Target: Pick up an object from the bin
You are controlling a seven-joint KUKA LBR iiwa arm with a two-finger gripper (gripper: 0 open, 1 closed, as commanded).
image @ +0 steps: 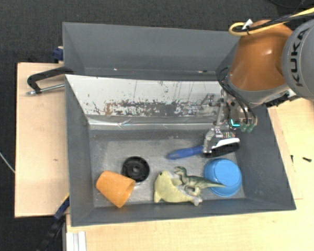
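Observation:
My gripper point(219, 143) hangs over the right part of the bin floor, its fingers pointing down and a little apart, with a brush at their tips. Just left of the fingertips lies the brush's blue handle. Directly below the gripper sits a round blue cup point(223, 177). A green toy dinosaur point(191, 181) lies across the cup's left edge, next to a pale yellow soft toy point(170, 190).
Further left on the floor lie a black round disc point(135, 168) and an orange cup point(115, 188) on its side. The arm with its orange cover reaches in from the upper right, above the bin's right wall.

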